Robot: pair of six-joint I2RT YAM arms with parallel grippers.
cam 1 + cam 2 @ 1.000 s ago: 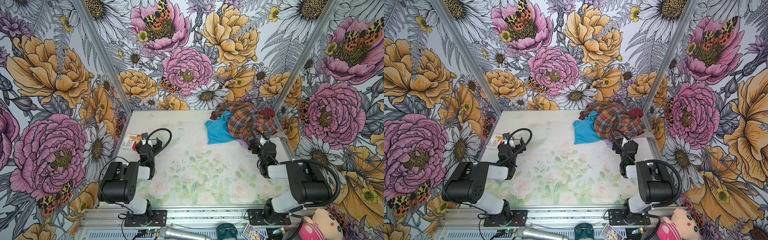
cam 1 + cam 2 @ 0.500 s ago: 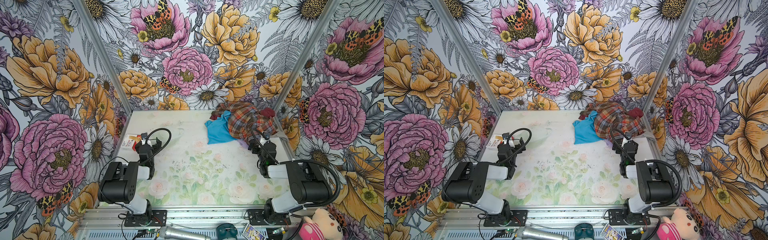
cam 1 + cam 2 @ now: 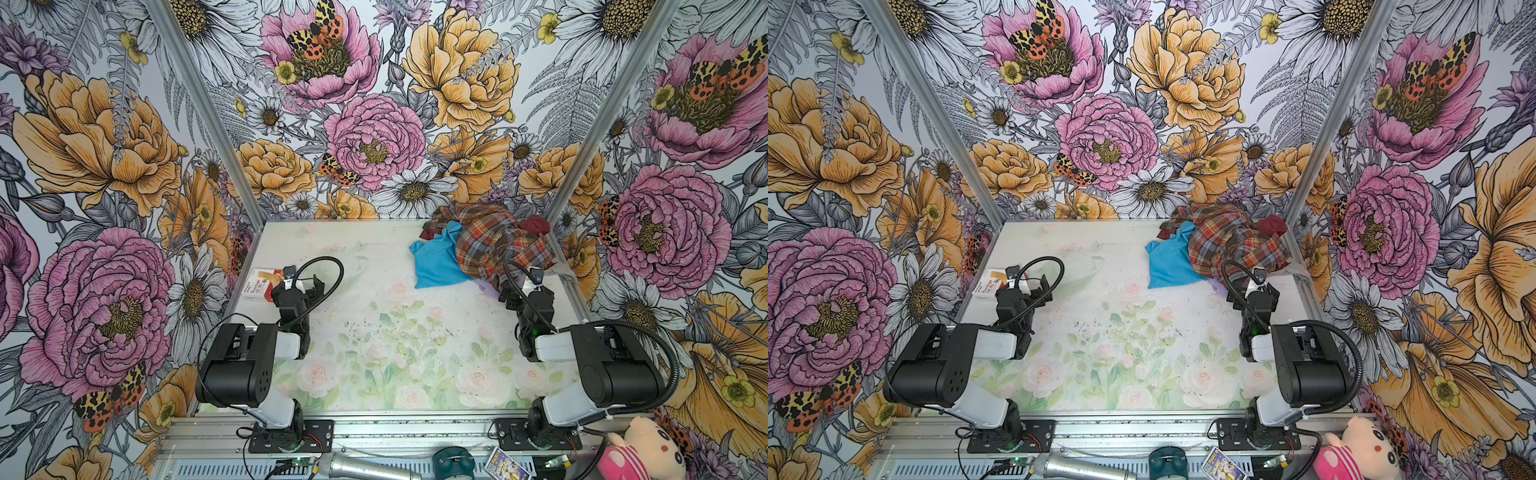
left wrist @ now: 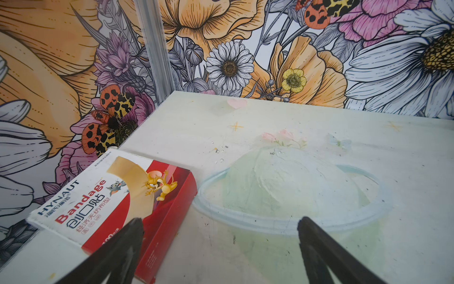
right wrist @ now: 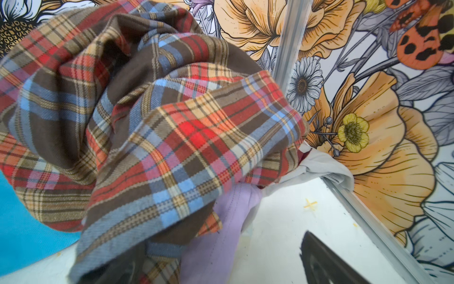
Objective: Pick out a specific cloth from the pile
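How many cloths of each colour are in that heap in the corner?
Turquoise-blue cloth: 1
Plaid shirt, red, orange and brown: 1
Dark maroon cloth: 1
Pale lilac cloth: 1
Whitish cloth: 1
Total: 5 that show; more may be hidden underneath.
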